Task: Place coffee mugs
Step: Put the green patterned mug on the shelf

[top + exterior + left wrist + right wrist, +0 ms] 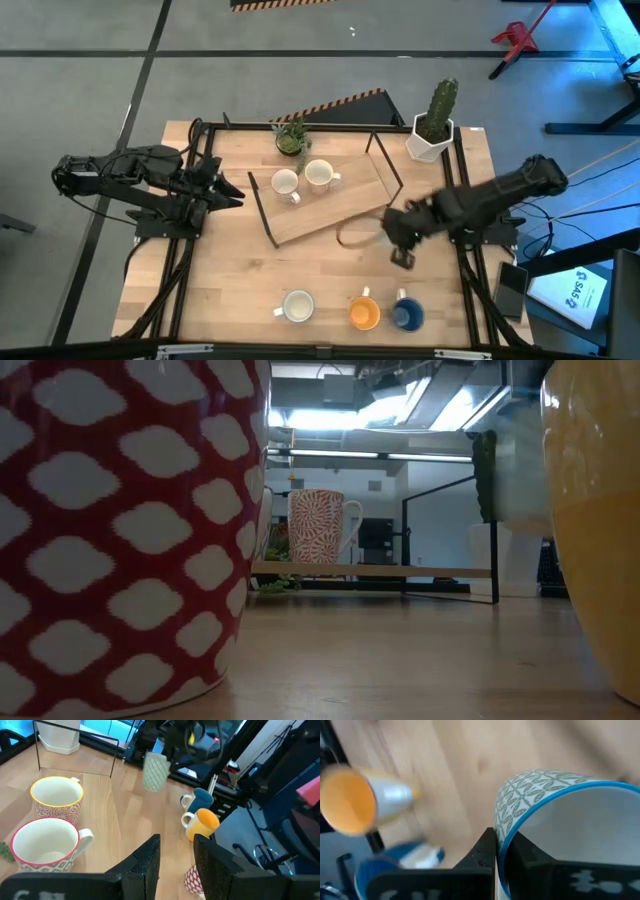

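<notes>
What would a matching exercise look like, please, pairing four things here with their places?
1 orange mug
2 green-patterned mug
3 cactus pot
4 yellow-rimmed mug

a on the wooden tray
b in the right gripper
c table corner, right arm's side
d beside the blue mug

Pairs: 1-d, 2-b, 3-c, 4-a.

The left gripper waits open at the left edge.

We see a green-and-white patterned mug (pixel 555 815) with a blue rim clamped between the right gripper's (pixel 496 851) black fingers. Two white-lined mugs sit on the pale wooden tray (pixel 355 195): one yellow-rimmed (pixel 56 796), one red-rimmed (pixel 44 845) (the first with a red-and-white pattern outside, the second with a grey-and-white one). Near the table's edge stand an orange mug (pixel 364 314), a blue mug (pixel 406 315) and a red mug with white blotches (pixel 125 530).
</notes>
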